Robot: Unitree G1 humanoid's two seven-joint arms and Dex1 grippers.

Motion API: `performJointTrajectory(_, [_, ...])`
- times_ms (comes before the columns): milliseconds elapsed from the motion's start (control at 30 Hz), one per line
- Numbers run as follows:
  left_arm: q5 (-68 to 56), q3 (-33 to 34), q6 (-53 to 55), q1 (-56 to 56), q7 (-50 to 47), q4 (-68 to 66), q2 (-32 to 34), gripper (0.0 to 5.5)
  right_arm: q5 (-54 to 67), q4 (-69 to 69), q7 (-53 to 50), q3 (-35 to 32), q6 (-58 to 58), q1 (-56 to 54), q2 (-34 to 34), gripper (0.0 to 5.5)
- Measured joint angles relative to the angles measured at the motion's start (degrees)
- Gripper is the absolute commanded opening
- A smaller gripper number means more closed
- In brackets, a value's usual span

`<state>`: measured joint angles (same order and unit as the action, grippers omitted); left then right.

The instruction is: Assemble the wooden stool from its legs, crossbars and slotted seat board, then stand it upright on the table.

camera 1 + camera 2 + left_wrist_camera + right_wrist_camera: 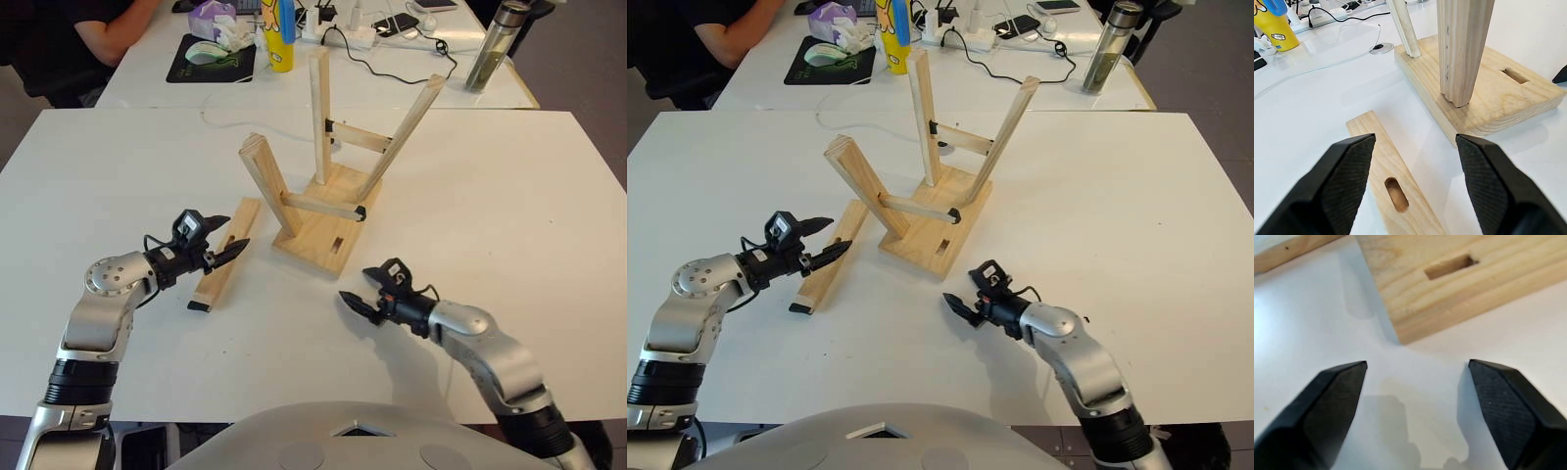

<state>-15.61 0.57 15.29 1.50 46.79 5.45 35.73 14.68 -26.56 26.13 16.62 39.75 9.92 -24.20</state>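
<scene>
The stool stands upside down mid-table. Its slotted seat board [328, 233] lies flat, three legs [319, 108] rise from it, a crossbar links the back two, and the front leg's crossbar has a free end. One slot [1449, 267] near the board's front corner is empty. A loose fourth leg [223, 262] with an oval hole lies flat just left of the board. My left gripper [237, 231] hovers open over that leg's far end, and the leg [1376, 142] shows between its fingers [1347, 181]. My right gripper [355, 286] is open just above the table, a short way in front of the board's corner [1400, 328], holding nothing.
Behind the white table stands another one with a yellow bottle [282, 34], a mouse pad [211, 59], cables and a metal flask [493, 44]. A thin cable [1327, 66] runs across the table beyond the stool. The table's right half and front strip are bare.
</scene>
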Motion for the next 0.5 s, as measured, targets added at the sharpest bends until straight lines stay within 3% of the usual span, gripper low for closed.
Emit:
performJointTrajectory(200, [0.0, -0.1, -0.1, 4.1, 2.8, -3.4, 1.3, 3.07, -4.9, 2.8, -6.1, 3.4, -3.2, -0.6, 5.7, 3.86])
performJointTrajectory(500, [0.1, -0.2, 0.0, 5.1, 3.2, -4.1, 1.5, 3.07, -9.9, 7.2, -11.8, 0.5, -5.5, -3.7, 7.4, 3.86])
